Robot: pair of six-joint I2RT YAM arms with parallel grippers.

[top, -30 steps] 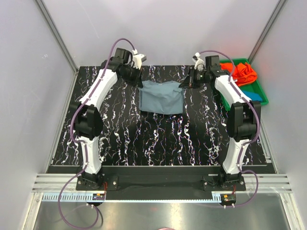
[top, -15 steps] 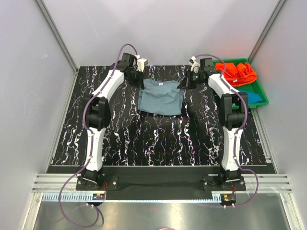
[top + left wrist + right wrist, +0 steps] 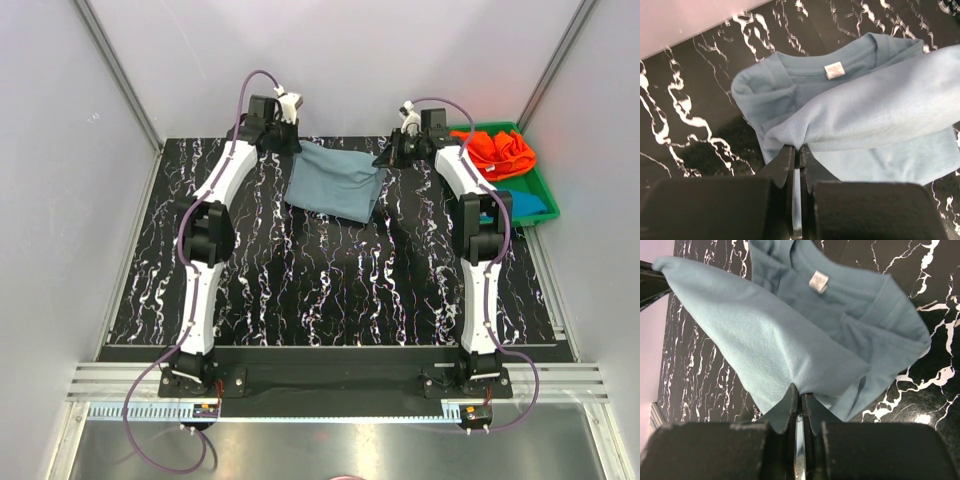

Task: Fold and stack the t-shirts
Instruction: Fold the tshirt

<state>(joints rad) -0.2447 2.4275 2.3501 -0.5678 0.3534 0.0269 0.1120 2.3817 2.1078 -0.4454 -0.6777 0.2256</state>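
From above, the dusty grey-blue t-shirt sits at the far middle of the black marbled table, with my left gripper at its far left corner and my right gripper at its far right corner. The cloth is stretched between them, so its long edge runs left to right across the table. Well off to the right stands a green tray against the side wall. It holds the crumpled orange t-shirt and, nearer to me, the teal-blue t-shirt. Nothing lies between the tray and the grey-blue shirt but bare table and my right arm. From my left wrist, my left gripper has its jaws pinched nearly together on a raised fold of the grey-blue t-shirt. Beyond the fold the collar lies flat, pointing toward the far wall, with a small white label inside the neck; its print is too small to read. From my right wrist, my right gripper is likewise clamped narrow on a peak of the grey-blue t-shirt. This lifted sheet drapes over the shirt's body, and the label shows at the collar beyond, also unreadable.
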